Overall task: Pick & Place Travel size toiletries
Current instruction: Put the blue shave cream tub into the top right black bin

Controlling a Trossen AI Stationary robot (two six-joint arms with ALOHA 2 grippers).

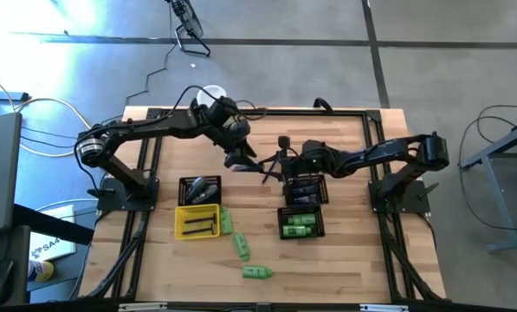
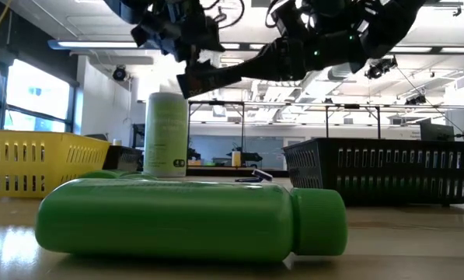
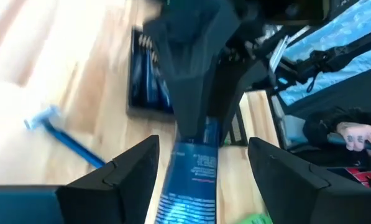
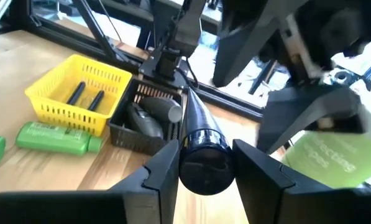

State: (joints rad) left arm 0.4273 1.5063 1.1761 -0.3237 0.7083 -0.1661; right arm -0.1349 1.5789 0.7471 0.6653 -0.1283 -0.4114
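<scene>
The yellow tray (image 1: 197,222) holds two dark tubes (image 4: 86,95); the black basket (image 1: 200,189) beside it holds grey items. On the right, one mesh basket (image 1: 306,190) carries bluish tubes, another (image 1: 300,224) green bottles. The right claw (image 4: 204,163) clamps a dark tube (image 4: 201,134) mid-desk; the left claw (image 3: 201,171) stands open around its other end. Three green bottles (image 1: 256,272) lie loose on the desk (image 1: 353,269).

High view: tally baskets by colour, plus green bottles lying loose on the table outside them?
Yellow basket: 1
Black baskets: 3
Loose green bottles: 3
Total: 7
</scene>
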